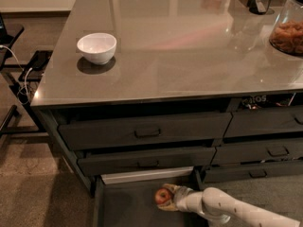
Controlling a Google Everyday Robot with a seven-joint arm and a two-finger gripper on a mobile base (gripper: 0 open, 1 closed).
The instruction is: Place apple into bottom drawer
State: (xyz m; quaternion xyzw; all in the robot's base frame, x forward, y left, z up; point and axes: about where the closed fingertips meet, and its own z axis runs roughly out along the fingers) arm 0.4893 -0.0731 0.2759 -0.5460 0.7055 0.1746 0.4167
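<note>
The bottom drawer (124, 208) is pulled open at the foot of the cabinet, showing its dark flat inside and pale back rim (147, 175). My white arm reaches in from the lower right. My gripper (166, 197) is over the right part of the drawer's interior, shut on the small red apple (161, 196) with yellowish patches. The apple sits low in the drawer; I cannot tell whether it touches the floor of the drawer.
Two dark handled drawer fronts (147, 132) are above the open drawer, with narrower drawers (277, 151) to the right. On the grey countertop (189, 56) stand a white bowl (97, 47) and a jar of snacks (288, 30). A rack with cables (21, 74) stands to the left.
</note>
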